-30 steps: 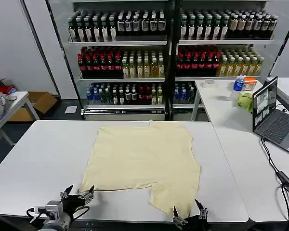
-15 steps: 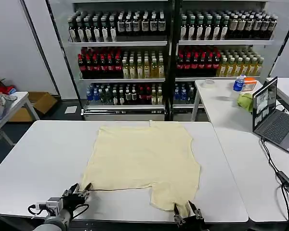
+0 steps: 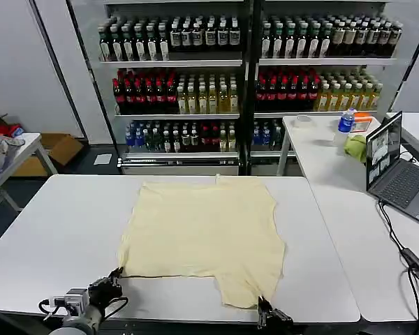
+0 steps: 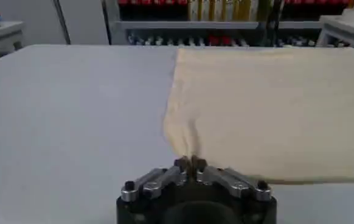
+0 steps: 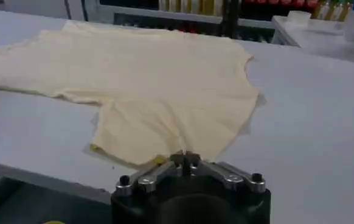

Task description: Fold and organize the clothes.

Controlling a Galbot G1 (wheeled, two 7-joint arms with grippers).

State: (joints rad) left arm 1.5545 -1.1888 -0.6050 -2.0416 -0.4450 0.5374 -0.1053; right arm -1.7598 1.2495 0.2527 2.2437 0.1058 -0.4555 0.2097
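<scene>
**Thin pinches may slip**

The T-shirt [image 3: 206, 234] lies flat on the counter [image 3: 49, 237]. Your left gripper [image 4: 191, 163] pinches its near left corner; your right gripper [image 5: 185, 159] pinches the near sleeve's edge. Each bite looks shallow, so lifting fast or unevenly could free the thin fabric.

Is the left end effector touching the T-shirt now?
Touching. In the left wrist view, the left end effector has its fingertips closed on the T-shirt corner, pinching the fabric.
</scene>
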